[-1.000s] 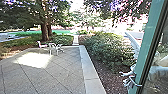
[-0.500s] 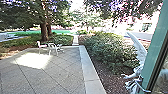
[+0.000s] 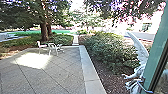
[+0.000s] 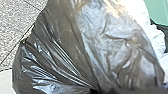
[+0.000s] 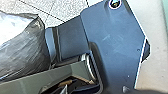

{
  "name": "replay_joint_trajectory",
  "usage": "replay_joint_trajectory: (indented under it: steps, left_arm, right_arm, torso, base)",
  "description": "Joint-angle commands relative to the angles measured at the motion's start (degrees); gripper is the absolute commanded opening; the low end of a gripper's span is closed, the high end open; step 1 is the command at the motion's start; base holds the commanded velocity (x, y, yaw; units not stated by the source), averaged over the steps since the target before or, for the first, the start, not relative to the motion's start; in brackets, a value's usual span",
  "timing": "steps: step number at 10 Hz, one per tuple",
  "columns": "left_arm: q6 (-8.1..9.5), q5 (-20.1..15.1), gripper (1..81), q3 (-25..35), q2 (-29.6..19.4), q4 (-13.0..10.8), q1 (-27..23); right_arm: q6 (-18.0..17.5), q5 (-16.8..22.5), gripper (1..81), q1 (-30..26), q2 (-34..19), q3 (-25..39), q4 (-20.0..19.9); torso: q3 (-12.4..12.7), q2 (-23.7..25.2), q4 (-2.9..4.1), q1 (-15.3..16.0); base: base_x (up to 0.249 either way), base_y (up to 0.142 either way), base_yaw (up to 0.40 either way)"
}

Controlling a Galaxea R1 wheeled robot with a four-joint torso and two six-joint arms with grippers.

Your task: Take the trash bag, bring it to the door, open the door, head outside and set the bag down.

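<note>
Fingers, left and right alike, are looking too indistinct to read, so whether they are clenched or released, one cannot tell. A dark trash bag (image 4: 75, 47) is bulging near the green door frame (image 3: 158, 50). Beyond that frame a pale winged statue (image 3: 141, 56) is standing, while white outdoor furniture (image 3: 52, 46) is sitting well apart from it.

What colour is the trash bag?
The trash bag is dark grey and shiny; the left wrist view shows it best.
</note>
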State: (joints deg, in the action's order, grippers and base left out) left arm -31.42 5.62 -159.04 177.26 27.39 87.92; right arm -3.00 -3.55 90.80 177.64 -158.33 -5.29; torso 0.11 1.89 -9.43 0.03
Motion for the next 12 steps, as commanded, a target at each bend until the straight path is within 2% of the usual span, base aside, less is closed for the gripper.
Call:
replay_joint_trajectory:
  steps: [1, 2, 4, 6, 8, 9, 10, 11, 12]
  left_arm:
    - [-0.23, -3.4, 1.0, 0.1, -0.2, 0.1, -3.0]
    - [-0.14, -3.3, 1.0, 0.1, -0.3, 0.2, -3.0]
    - [0.39, -3.2, 1.0, 0.1, -0.5, 0.3, -3.0]
    - [0.48, -2.1, 1.0, 0.1, -0.5, 0.8, -3.0]
    - [0.48, -2.1, 1.0, 0.1, -0.5, 1.2, -3.1]
    - [0.48, -2.1, 1.0, 0.1, -0.5, 1.3, -3.2]
    - [0.48, -2.2, 1.0, 0.1, -0.8, 1.7, -3.5]
    - [0.48, -2.3, 1.0, 1.0, -1.6, 2.5, -4.2]
    - [0.48, -2.4, 1.0, 3.1, -3.0, 3.3, -5.0]
  right_arm:
    - [-0.1, 2.9, 81.1, -2.9, 0.6, 0.4, -0.3]
    - [-0.1, 3.0, 81.1, -2.9, 0.6, 0.5, -0.3]
    - [0.0, 3.0, 81.1, -2.8, 0.6, 0.5, -0.2]
    - [0.0, 3.0, 81.1, -2.8, 0.6, 0.5, -0.1]
    - [0.1, 3.0, 81.1, -2.8, 0.6, 0.5, 0.0]
    - [0.1, 3.0, 81.1, -2.8, 0.6, 0.5, 0.0]
    - [0.1, 2.9, 81.1, -2.8, 0.5, 0.5, -0.2]
    - [0.0, 3.0, 81.1, -2.9, 0.5, 0.5, -0.2]
    - [0.0, 3.0, 81.1, -2.9, 0.5, 0.5, -0.1]
  torso:
    - [0.0, 0.0, 5.63, 0.0]
    - [0.0, 0.0, 6.41, 0.0]
    - [0.0, 0.0, 9.75, 0.0]
    - [0.0, 0.0, 13.99, 0.0]
    - [0.0, 0.0, 17.79, 0.0]
    - [0.0, 0.0, 19.95, 0.0]
    - [0.0, 0.0, 16.52, 0.0]
    - [0.0, 0.0, 18.49, 0.0]
    - [0.0, 0.0, 19.86, 0.0]
  base:
    - [0.000, 0.000, 0.000]
    - [0.000, 0.000, 0.000]
    - [0.000, 0.000, 0.000]
    - [0.000, 0.000, 0.000]
    - [0.000, 0.000, 0.000]
    - [0.000, 0.000, 0.000]
    - [0.000, 0.000, 0.000]
    - [0.000, 0.000, 0.000]
    - [0.000, 0.000, 0.000]
